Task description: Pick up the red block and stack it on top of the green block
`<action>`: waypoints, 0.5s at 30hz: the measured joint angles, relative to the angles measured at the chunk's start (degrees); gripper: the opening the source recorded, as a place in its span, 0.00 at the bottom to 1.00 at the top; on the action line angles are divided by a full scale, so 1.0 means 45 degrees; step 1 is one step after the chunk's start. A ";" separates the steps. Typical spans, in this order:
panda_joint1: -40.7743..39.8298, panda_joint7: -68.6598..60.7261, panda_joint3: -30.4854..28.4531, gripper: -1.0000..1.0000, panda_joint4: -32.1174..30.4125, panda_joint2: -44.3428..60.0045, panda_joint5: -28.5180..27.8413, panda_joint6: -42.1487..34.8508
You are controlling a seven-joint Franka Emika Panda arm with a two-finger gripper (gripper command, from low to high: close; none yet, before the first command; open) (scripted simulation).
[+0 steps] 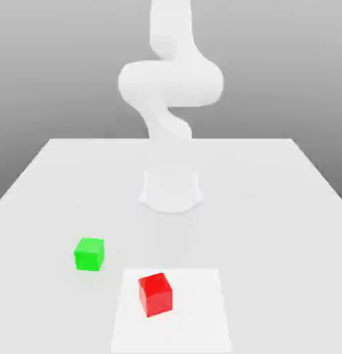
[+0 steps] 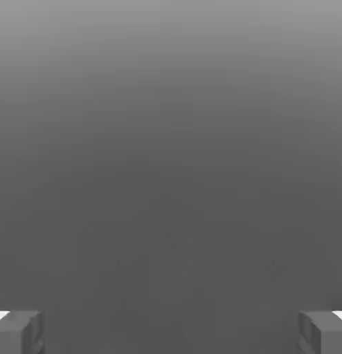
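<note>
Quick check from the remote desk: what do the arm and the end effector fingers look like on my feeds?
The smooth, rounded plain white arm rises from a pale round base; no cables or markings. The end effector has two blocky grey fingers with white-edged tips.

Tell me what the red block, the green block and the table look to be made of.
Red block: plain matte faces in one flat colour, no grain or shine; maybe painted wood or plastic.
Green block: same matte, uniform look, so likely the same material.
Table: smooth white, near matte, unmarked; the material cannot be told.
</note>
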 joint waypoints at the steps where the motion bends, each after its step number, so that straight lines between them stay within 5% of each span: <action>1: 0.0026 -0.0219 -0.0057 0.50 -0.0262 0.0522 -0.0093 0.0290; 15: 0.0363 -0.3600 -0.1099 0.50 -0.3584 0.7038 -0.0390 0.3938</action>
